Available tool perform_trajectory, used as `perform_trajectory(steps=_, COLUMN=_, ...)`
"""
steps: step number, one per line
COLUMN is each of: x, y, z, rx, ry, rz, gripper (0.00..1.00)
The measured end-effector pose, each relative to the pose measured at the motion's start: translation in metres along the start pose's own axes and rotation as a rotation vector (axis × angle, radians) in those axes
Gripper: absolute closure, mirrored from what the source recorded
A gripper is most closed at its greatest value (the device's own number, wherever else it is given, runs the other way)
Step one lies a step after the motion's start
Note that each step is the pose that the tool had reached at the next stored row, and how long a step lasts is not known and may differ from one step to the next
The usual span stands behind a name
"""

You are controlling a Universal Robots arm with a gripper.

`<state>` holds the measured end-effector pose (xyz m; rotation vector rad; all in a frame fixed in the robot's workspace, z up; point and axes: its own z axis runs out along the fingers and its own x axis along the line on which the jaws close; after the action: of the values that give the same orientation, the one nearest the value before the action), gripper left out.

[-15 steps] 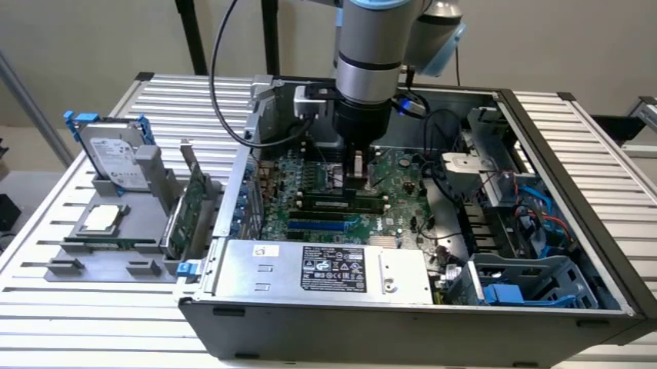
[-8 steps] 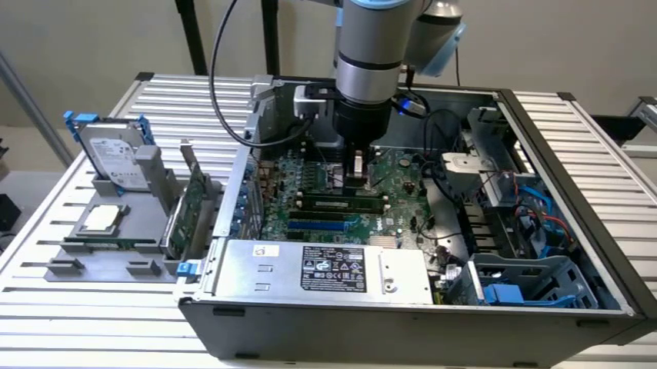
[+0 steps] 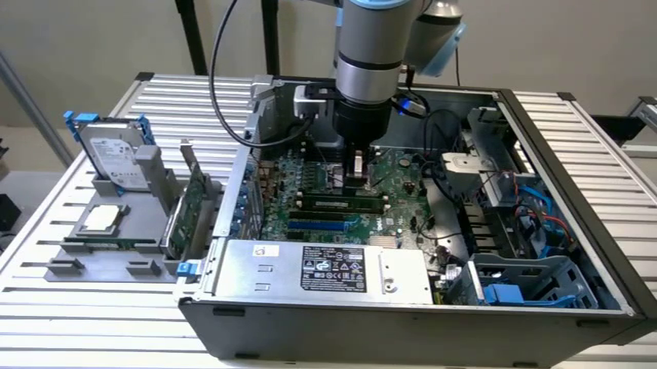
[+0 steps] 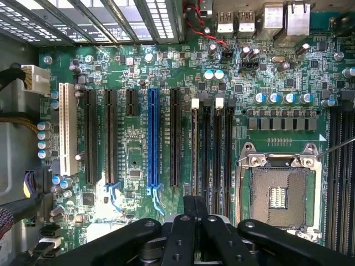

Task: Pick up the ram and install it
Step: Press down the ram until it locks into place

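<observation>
Jaws pressed together above the motherboard [image 4: 138, 149], over the ram [image 4: 195, 160].

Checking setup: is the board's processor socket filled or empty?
Empty: the processor socket shows bare contacts, with no chip seated in it.

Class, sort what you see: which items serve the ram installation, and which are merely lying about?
For the job: end effector, memory slots, motherboard.
Lying about: hard drive in blue frame, expansion card, power supply.
</observation>
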<state>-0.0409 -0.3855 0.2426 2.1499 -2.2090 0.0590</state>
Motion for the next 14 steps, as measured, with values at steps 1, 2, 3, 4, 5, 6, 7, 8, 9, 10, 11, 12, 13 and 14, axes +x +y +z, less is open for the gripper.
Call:
perform_trajectory(steps=1, x=0.0000, y=0.0000, z=0.0000, rx=0.0000, ry=0.0000, rz=0.000, gripper=1.00)
perform_trajectory(steps=2, x=0.0000, y=0.0000, z=0.0000, rx=0.0000, ry=0.0000, rz=0.000, gripper=1.00)
perform_trajectory(steps=3, x=0.0000, y=0.0000, z=0.0000, rx=0.0000, ry=0.0000, rz=0.000, gripper=1.00)
perform_trajectory(steps=4, x=0.0000, y=0.0000, z=0.0000, rx=0.0000, ry=0.0000, rz=0.000, gripper=1.00)
perform_trajectory(steps=5, x=0.0000, y=0.0000, z=0.0000, rx=0.0000, ry=0.0000, rz=0.000, gripper=1.00)
perform_trajectory(steps=6, x=0.0000, y=0.0000, z=0.0000, rx=0.0000, ry=0.0001, rz=0.000, gripper=1.00)
perform_trajectory(steps=7, x=-0.0001, y=0.0000, z=0.0006, rx=0.0001, ry=-0.0001, rz=0.000, gripper=1.00)
perform_trajectory(steps=8, x=-0.0003, y=0.0000, z=0.0014, rx=0.0002, ry=0.0000, rz=0.000, gripper=1.00)
perform_trajectory(steps=9, x=-0.0006, y=0.0000, z=0.0023, rx=0.0001, ry=0.0002, rz=0.000, gripper=1.00)
perform_trajectory(steps=10, x=-0.0011, y=0.0000, z=0.0034, rx=0.0002, ry=-0.0001, rz=0.000, gripper=1.00)
perform_trajectory(steps=11, x=-0.0016, y=0.0000, z=0.0043, rx=0.0001, ry=0.0000, rz=0.000, gripper=1.00)
perform_trajectory(steps=12, x=-0.0021, y=0.0000, z=0.0054, rx=0.0002, ry=0.0000, rz=0.000, gripper=1.00)
perform_trajectory(steps=13, x=-0.0024, y=0.0000, z=0.0064, rx=0.0002, ry=0.0000, rz=0.000, gripper=1.00)
perform_trajectory(steps=14, x=-0.0026, y=0.0001, z=0.0075, rx=0.0002, ry=0.0001, rz=0.000, gripper=1.00)
